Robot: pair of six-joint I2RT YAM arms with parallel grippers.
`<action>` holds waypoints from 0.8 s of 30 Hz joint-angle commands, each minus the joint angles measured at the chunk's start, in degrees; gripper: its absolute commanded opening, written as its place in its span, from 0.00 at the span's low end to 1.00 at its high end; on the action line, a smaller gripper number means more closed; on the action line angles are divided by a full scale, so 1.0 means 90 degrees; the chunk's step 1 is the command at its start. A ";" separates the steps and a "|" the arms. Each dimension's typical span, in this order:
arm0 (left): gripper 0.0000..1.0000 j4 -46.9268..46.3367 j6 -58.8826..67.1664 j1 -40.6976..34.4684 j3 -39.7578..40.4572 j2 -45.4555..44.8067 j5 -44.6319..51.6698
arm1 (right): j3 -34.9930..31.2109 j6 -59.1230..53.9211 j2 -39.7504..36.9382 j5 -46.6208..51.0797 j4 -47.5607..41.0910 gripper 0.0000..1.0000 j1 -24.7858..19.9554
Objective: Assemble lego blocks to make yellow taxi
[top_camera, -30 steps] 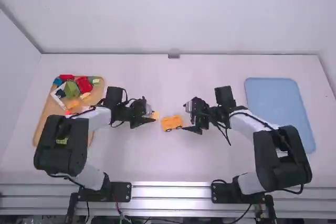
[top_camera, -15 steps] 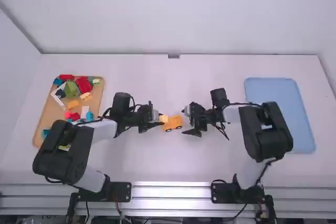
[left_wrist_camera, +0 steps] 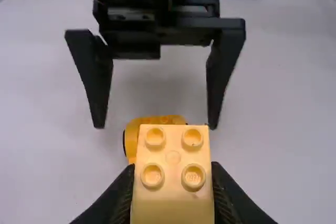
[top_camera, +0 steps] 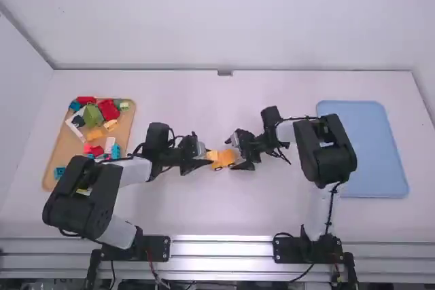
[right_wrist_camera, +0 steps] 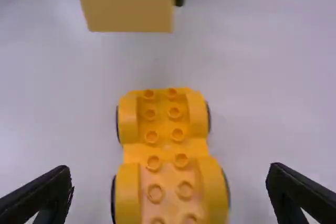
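Observation:
My left gripper is shut on a pale yellow block in the high view, at the left end of the orange-yellow car base. In the left wrist view, my left gripper grips the sides of the studded block. The right wrist view has that block held above the table, apart from the wheeled base. My right gripper is at the base's right end in the high view; there, my right gripper stands open with the base between its spread fingers, untouched.
A wooden tray with several coloured blocks lies at the left, partly under the left arm. A blue tray lies at the right, beside the right arm's elbow.
My left gripper has carried the pale block rightward toward the car base. My right gripper has come down at the base's right end, its arm swinging inward.

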 commanded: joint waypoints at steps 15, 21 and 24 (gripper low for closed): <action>0.07 0.0138 -0.0325 -0.0129 -0.0017 -0.0032 -0.0197 | 0.0078 0.0440 0.0571 -0.0430 0.0670 0.96 0.0092; 0.06 0.0153 -0.0328 -0.0131 -0.0019 -0.0032 -0.0185 | -0.0039 0.0437 0.0571 -0.0435 0.0697 0.72 0.0012; 0.06 0.0119 -0.0325 -0.0131 -0.0019 -0.0032 -0.0204 | -0.0036 0.0440 0.0571 -0.0415 0.0670 0.73 0.0034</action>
